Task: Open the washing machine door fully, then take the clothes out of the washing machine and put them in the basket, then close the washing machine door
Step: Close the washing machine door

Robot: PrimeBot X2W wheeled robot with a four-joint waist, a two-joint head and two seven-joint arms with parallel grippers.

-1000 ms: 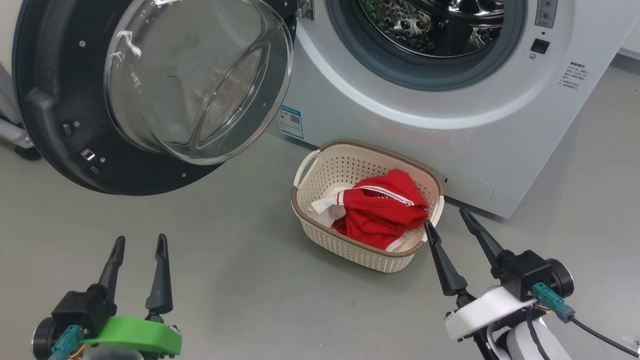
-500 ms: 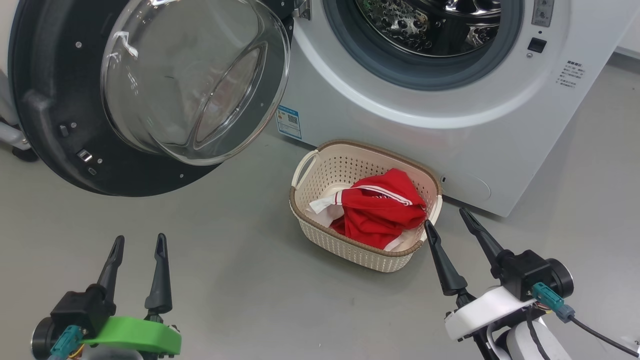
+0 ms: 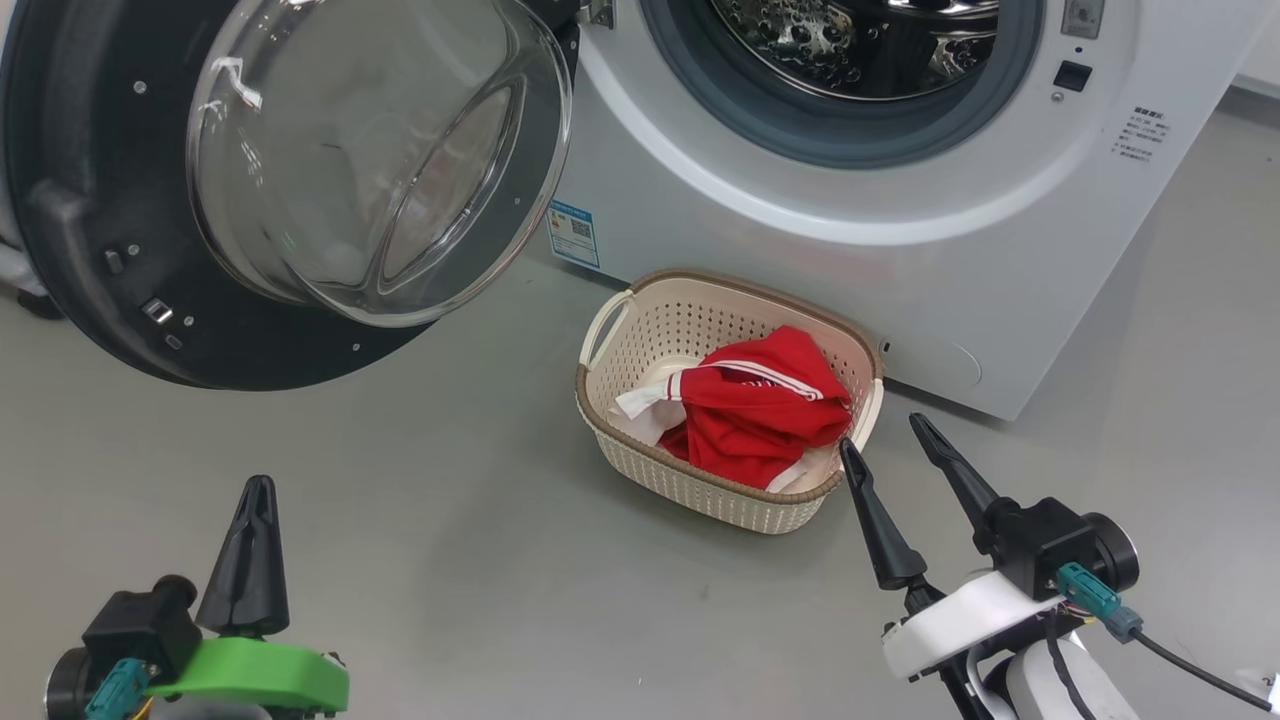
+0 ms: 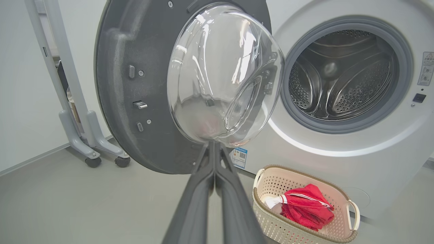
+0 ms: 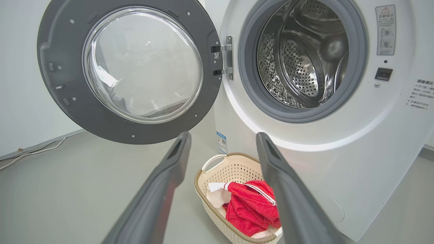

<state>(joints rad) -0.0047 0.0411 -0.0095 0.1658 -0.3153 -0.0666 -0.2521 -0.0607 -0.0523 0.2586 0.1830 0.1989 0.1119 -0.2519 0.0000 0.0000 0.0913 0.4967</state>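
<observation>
The washing machine stands with its steel drum bare. Its door, black rim and bulging glass bowl, is swung wide to the left. Red clothes with white stripes lie in the cream basket on the floor just in front of the machine. My left gripper is at the lower left, shut with nothing between its fingers, well short of the door. At the lower right my right gripper stands open, its left tip near the basket's right end.
A grey wheeled stand sits behind the door on the left. A white cable runs along the wall base. Grey floor spreads between my grippers and the basket.
My left gripper has shut, its two fingers now pressed together. The right gripper stays open. The whole head view has shifted slightly, so the camera has moved.
</observation>
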